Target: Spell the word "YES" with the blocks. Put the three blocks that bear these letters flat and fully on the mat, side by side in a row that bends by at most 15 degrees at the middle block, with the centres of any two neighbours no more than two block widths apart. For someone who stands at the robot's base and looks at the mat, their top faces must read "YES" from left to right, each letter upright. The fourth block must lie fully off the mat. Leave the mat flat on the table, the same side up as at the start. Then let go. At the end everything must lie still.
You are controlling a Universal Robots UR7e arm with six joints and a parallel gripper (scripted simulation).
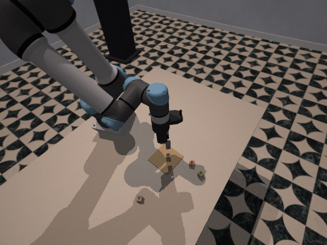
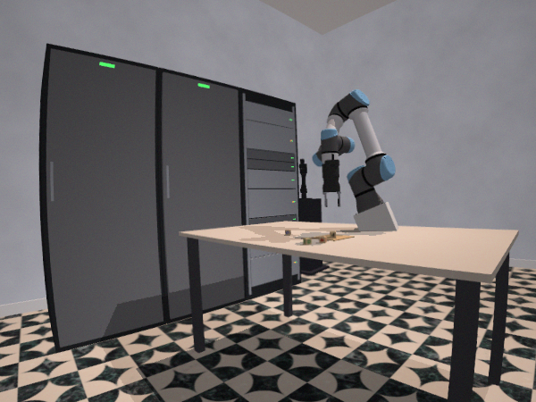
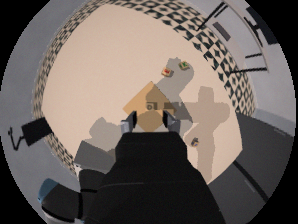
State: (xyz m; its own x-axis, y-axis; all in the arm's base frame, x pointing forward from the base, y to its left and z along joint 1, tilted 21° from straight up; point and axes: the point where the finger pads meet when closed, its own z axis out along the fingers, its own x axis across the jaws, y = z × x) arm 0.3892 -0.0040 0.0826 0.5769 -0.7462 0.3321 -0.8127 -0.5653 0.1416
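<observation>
The tan mat point(image 1: 155, 159) point(image 2: 346, 237) point(image 3: 132, 108) lies flat on the table. A block with a dark, roundish letter point(image 1: 168, 155) point(image 2: 332, 234) point(image 3: 151, 106) sits on it. The block with a blue Y point(image 1: 139, 198) point(image 2: 288, 232) point(image 3: 195, 142) lies off the mat, near the front in the top view. A red-letter block point(image 1: 192, 163) point(image 2: 322, 239) point(image 3: 166, 72) and a green-letter block point(image 1: 200, 173) point(image 2: 306, 241) point(image 3: 184, 65) lie off its right side there; their letters are too small to read surely. My gripper point(image 1: 168, 147) point(image 2: 332, 205) point(image 3: 149, 116) is open and empty, high above the mat.
The pale table top point(image 1: 218, 117) point(image 2: 424, 243) holds the arm's base point(image 2: 377, 217). The table's edge point(image 1: 235, 167) runs to the right of the red and green blocks in the top view. The arm's shadows fall over the mat and blocks. Dark cabinets point(image 2: 103, 188) stand beyond the table.
</observation>
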